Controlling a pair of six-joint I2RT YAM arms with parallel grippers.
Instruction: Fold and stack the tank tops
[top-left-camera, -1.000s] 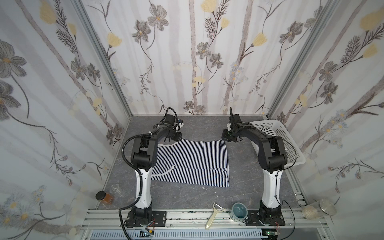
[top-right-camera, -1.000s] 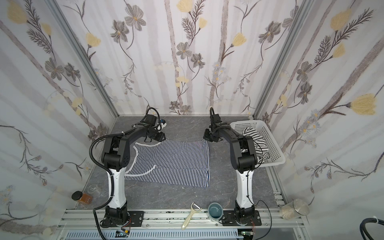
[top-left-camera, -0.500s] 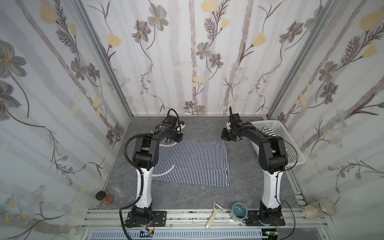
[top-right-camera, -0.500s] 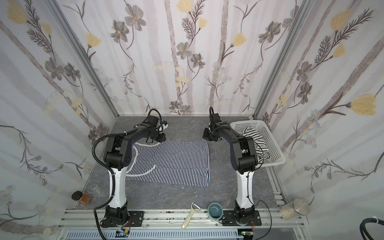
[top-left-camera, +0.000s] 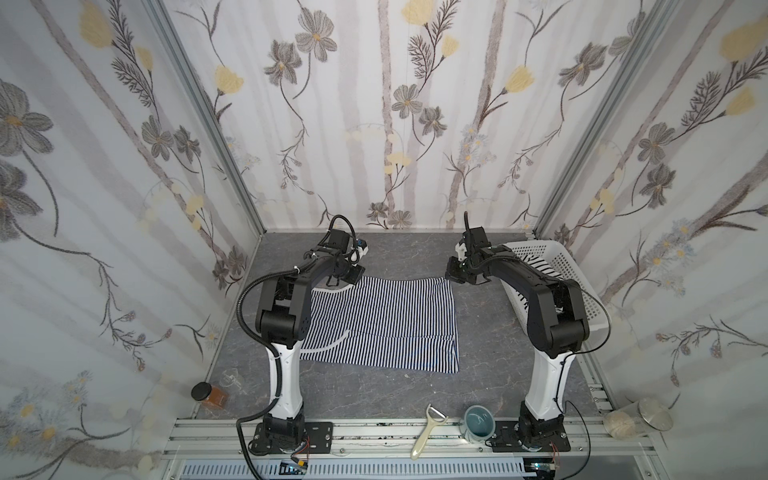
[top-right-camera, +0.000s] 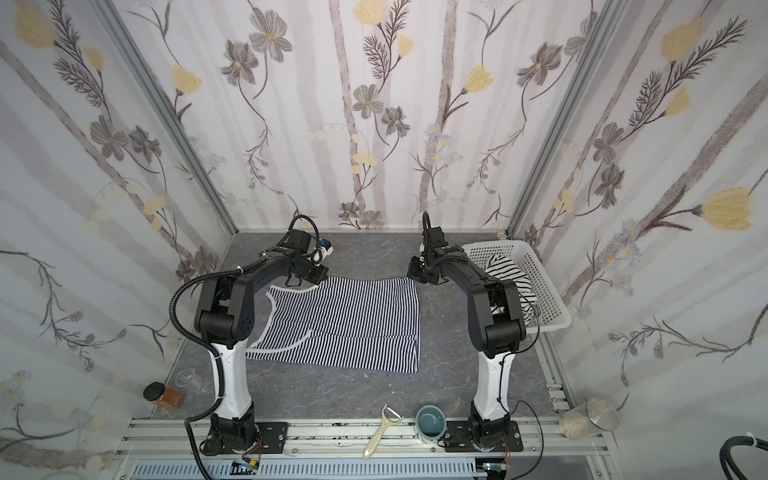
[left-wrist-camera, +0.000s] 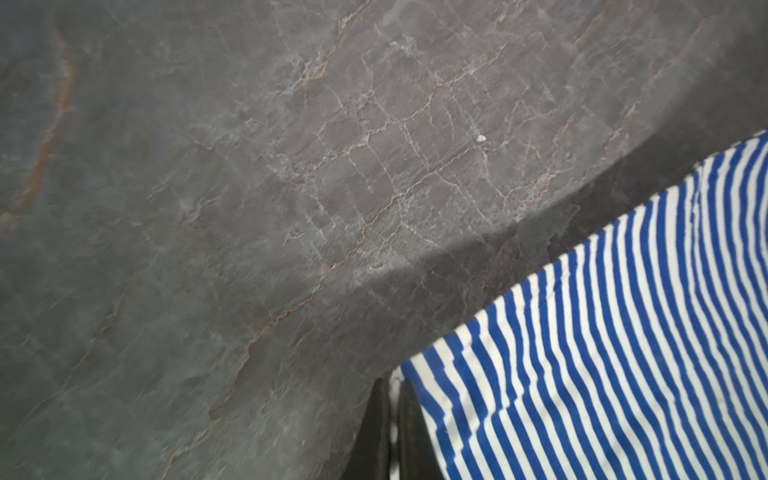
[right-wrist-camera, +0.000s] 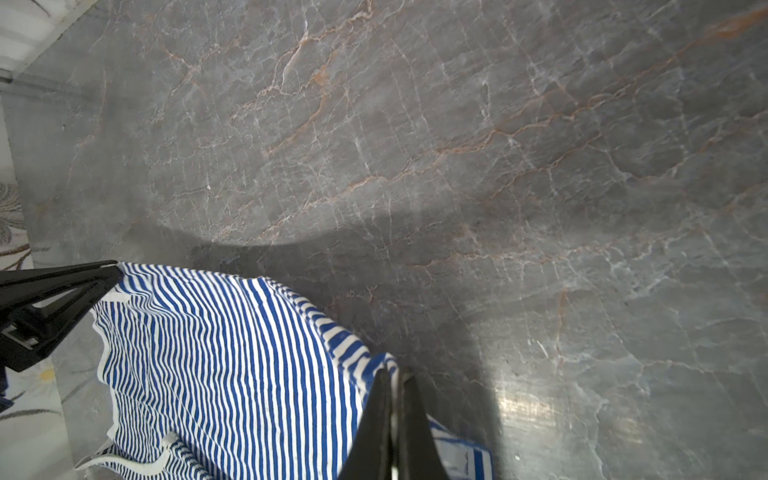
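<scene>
left gripper (left-wrist-camera: 392, 399): clamped tight on far left corner of navy-striped tank top (top-left-camera: 386, 320);
right gripper (right-wrist-camera: 394, 399): pinched closed on its far right corner;
navy-striped tank top: spread on table (top-left-camera: 482, 332) between arms;
black-striped tank top (top-right-camera: 509, 274): heaped in white basket (top-right-camera: 548, 291)

tank top (top-left-camera: 386, 320): fine navy-and-white stripes, white trim. other tank top (top-right-camera: 505, 270): white, wide-spaced black stripes. desk (top-left-camera: 478, 374): grey marble veining. basket (top-right-camera: 542, 286): white.

Left arm (top-left-camera: 307, 270) and right arm (top-left-camera: 515, 270) stretch forward, low, with left pincer (left-wrist-camera: 395, 376) and right pincer (right-wrist-camera: 395, 374) pinched tight.
</scene>
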